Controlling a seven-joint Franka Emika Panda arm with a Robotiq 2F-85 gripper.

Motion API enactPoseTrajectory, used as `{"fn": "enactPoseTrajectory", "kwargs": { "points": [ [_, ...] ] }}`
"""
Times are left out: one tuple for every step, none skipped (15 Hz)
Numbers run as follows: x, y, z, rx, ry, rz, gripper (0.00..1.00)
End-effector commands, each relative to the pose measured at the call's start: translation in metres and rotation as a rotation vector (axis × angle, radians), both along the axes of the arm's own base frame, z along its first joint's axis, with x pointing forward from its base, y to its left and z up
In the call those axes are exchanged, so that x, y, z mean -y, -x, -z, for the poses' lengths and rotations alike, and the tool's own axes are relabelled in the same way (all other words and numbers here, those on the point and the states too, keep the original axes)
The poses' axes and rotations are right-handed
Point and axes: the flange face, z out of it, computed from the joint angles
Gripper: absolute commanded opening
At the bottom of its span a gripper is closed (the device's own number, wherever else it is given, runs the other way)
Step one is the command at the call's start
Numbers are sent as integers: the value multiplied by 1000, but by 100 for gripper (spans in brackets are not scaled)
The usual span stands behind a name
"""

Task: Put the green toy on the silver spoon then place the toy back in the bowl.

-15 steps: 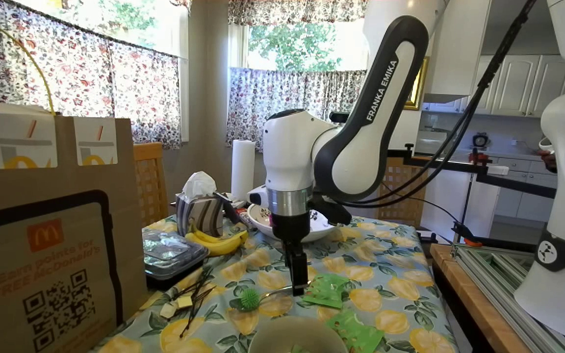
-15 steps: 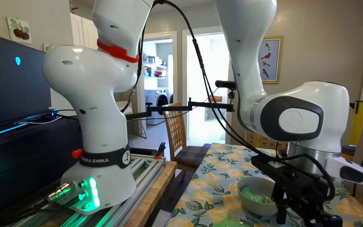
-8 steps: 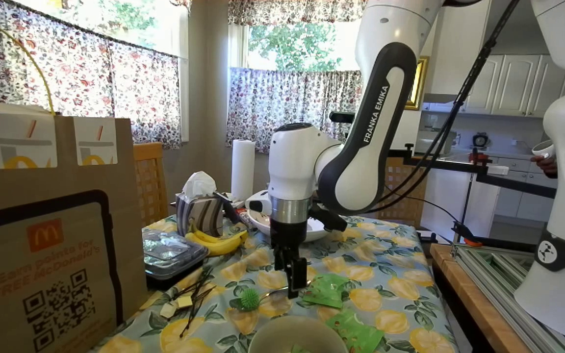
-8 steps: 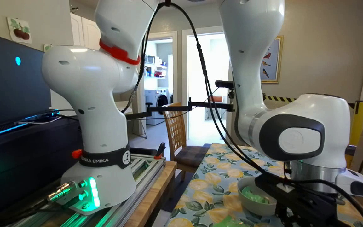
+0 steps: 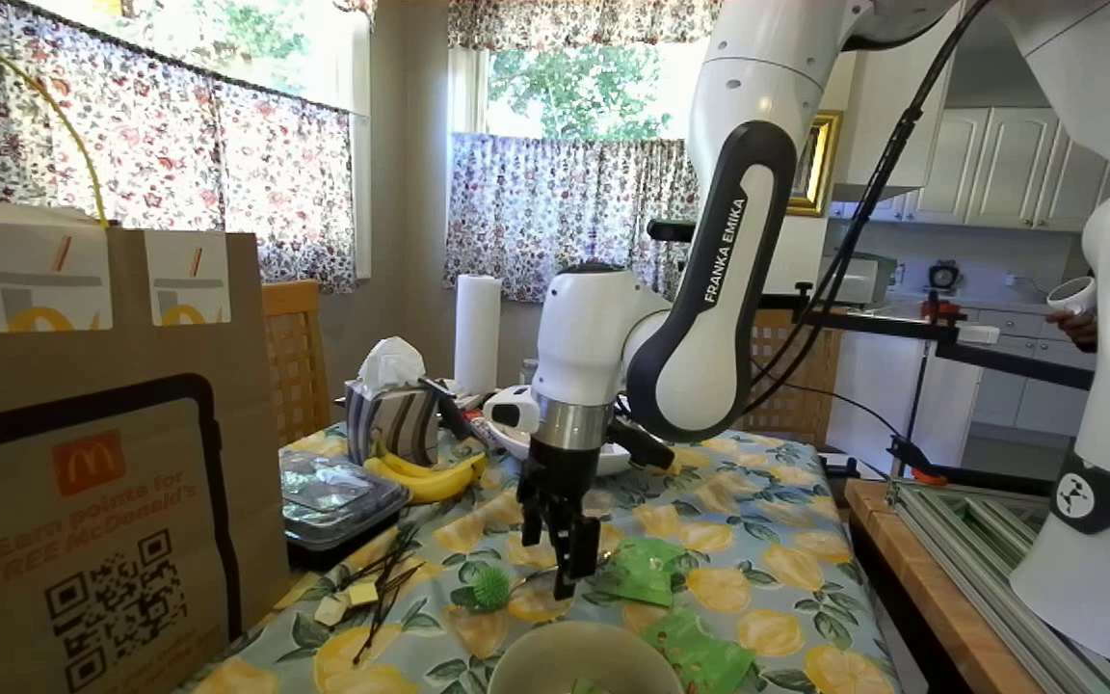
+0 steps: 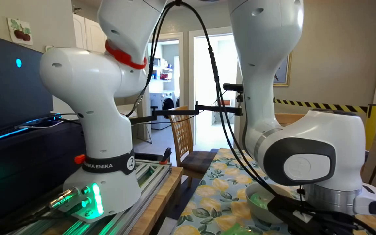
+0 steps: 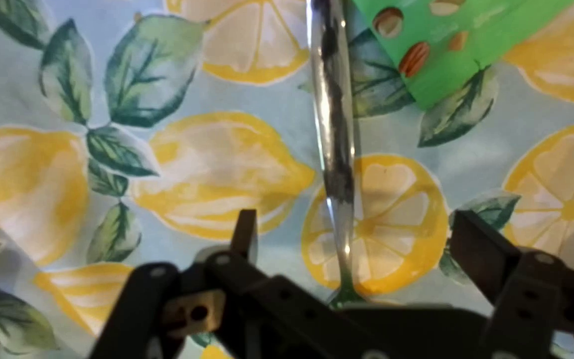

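Note:
The silver spoon (image 7: 336, 109) lies on the tablecloth; its handle runs down the wrist view and its neck reflects green. The green toy (image 5: 491, 588), a small spiky ball, sits at the spoon's head; I cannot tell how it rests there. The toy is hidden in the wrist view. My gripper (image 7: 357, 222) is open and empty, its fingers on either side of the spoon's handle, touching nothing. In an exterior view the gripper (image 5: 549, 561) is tilted just above the handle. The wide white bowl (image 5: 616, 462) stands behind it, partly hidden by the arm.
A smaller plain bowl (image 6: 256, 209) holding something green stands close by. Green packets (image 5: 647, 571) lie beside the spoon's handle end. Bananas (image 5: 430, 480), a plastic box (image 5: 338, 496), a tissue box (image 5: 393, 422), dark sticks (image 5: 386, 588) and a large paper bag (image 5: 112, 434) stand or lie around.
The arm has come lower. The gripper has tilted and shifted slightly left in an exterior view, and its two fingers now show apart. The spoon and the toy have not moved.

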Motion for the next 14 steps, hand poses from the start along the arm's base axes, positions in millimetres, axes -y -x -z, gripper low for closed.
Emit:
{"fn": "enactPoseTrajectory", "kwargs": {
  "points": [
    [1,-8,8,4,-23,-53,75],
    [2,-9,8,3,-22,-58,74],
    [2,-9,8,3,-22,-60,66],
    [3,-10,8,1,-20,-57,58],
    [3,-11,8,3,-19,-59,49],
    [4,-11,8,4,-17,-58,42],
    [5,-12,7,4,-15,-59,33],
    [5,-12,7,4,-13,-60,27],
    [5,-12,6,4,-12,-59,20],
    [5,-13,6,4,-11,-59,12],
    [5,-13,6,3,-10,-59,5],
    [5,-14,6,3,-9,-59,0],
    [5,-14,5,2,-8,-58,0],
    [5,-14,5,0,-5,-57,2]
  ]
}}
